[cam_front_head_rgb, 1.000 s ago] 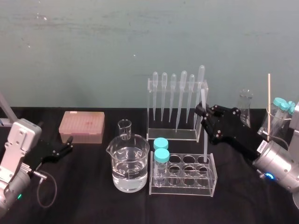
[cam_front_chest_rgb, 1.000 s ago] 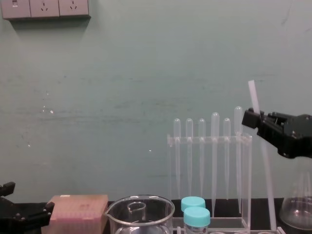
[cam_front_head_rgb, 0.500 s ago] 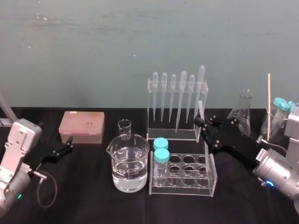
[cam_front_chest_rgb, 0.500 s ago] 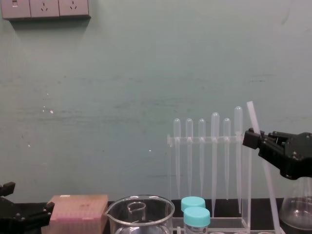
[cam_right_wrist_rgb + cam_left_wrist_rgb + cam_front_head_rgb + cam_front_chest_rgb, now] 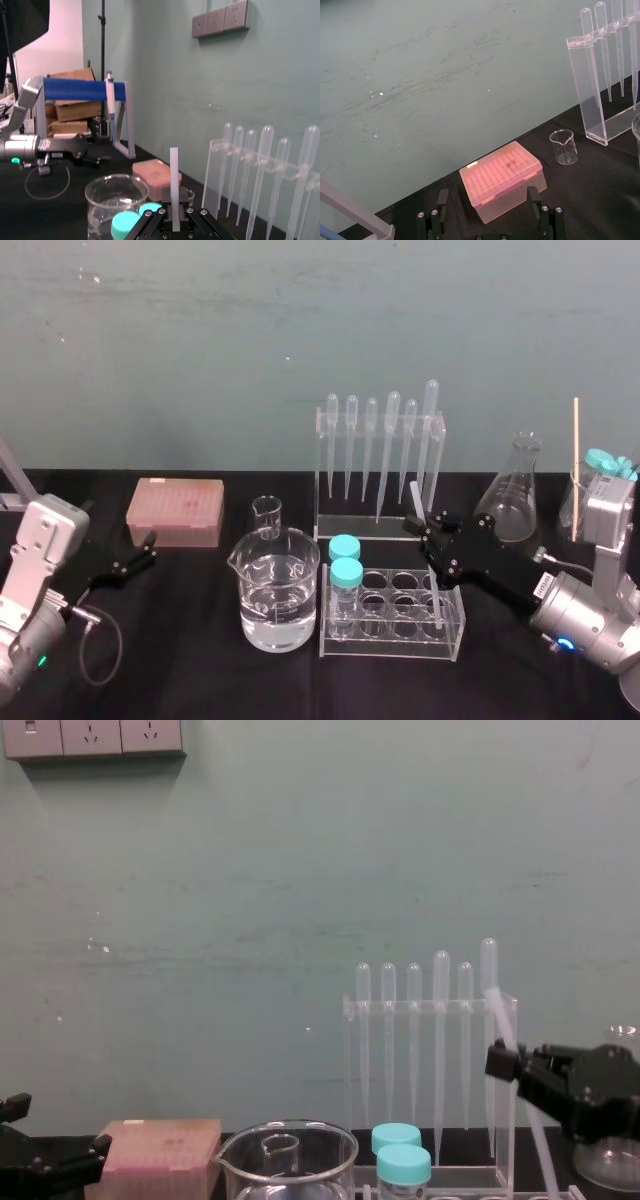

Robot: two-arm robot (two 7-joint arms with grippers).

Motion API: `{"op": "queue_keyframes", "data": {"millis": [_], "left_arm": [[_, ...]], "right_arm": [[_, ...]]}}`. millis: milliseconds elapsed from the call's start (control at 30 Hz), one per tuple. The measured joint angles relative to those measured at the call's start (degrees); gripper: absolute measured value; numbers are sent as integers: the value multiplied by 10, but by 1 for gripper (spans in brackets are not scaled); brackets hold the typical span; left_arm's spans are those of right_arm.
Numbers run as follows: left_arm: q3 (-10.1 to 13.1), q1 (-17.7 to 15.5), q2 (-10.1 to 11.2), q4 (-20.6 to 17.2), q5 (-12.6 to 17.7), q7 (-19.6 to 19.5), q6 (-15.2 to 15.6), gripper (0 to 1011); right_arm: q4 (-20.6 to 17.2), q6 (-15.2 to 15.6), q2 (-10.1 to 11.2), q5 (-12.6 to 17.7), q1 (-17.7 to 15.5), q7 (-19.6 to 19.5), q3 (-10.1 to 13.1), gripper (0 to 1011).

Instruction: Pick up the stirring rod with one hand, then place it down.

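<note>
The right gripper (image 5: 424, 531) reaches forward, fingers pinched; the left gripper (image 5: 149, 548) rests parked, fingers spread.

The right tool (image 5: 422, 528), clamped on the stirring rod (image 5: 415, 500), is lower than a second ago, just above the test tube rack (image 5: 390, 638). The rod has sunk with it, and its top is now about level with the pipette rack (image 5: 430, 1008) top bar.

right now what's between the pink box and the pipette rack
A small clear beaker stands between the pink box and the pipette rack, apart from both; the left wrist view shows it plainly.
</note>
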Motion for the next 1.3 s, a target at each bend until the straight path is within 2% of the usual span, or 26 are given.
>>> {"op": "queue_keyframes", "data": {"millis": [367,933,1067,1300], "left_arm": [[0,0,0,0,0,0,0,1000],[0,0,0,0,0,0,0,1000],[0,0,0,0,0,0,0,1000],[0,0,0,0,0,0,0,1000]], "right_arm": [[32,1,-3,-8,8,9,-12,69],[32,3,-3,-8,8,8,-12,86],[32,3,-3,-8,8,8,-12,197],[32,2,-3,-8,8,8,-11,457]]}}
